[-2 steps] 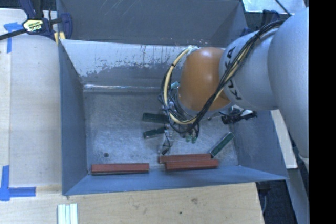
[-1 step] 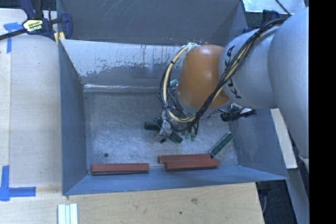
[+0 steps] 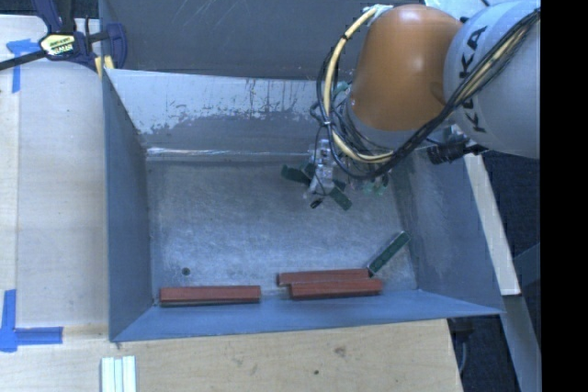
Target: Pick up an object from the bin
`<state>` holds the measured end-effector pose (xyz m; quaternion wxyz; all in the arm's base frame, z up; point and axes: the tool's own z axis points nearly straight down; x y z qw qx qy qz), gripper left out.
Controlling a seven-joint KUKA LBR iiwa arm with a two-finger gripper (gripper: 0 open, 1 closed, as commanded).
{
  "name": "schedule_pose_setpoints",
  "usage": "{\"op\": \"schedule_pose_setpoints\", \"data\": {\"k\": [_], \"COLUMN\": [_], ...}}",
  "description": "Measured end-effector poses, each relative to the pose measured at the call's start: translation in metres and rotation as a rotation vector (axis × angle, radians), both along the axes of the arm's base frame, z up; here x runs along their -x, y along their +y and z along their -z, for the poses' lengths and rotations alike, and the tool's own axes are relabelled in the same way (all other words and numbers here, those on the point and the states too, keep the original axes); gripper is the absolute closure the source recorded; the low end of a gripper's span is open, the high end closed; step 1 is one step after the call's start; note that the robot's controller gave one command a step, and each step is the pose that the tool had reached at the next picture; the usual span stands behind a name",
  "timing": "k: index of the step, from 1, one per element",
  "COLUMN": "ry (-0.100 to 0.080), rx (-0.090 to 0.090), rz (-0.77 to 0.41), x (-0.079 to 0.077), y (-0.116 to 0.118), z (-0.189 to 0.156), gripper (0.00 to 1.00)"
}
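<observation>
Gripper (image 3: 319, 182) is hanging low near the grey metal bin's (image 3: 129, 197) far wall, right beside a small dark green stick (image 3: 296, 172), probably positioning for a grasp. Whether its claw is spread or pinching, I cannot tell.

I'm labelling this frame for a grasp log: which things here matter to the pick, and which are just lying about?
In play: claw, low over the far side of the grey bin; left green piece and right green piece, close beside it.
Lying about: dark green stick by the right wall; left red-brown bar and right red-brown bar along the near wall.
</observation>
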<state>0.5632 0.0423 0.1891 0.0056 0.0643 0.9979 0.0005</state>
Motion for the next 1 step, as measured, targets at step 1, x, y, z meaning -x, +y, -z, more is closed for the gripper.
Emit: {"op": "schedule_pose_setpoints", "data": {"k": [1], "ry": [0.002], "rx": [0.003], "rz": [-0.343], "x": [0.0058], "y": [-0.0056], "z": [-0.0603], "gripper": [1.00]}}
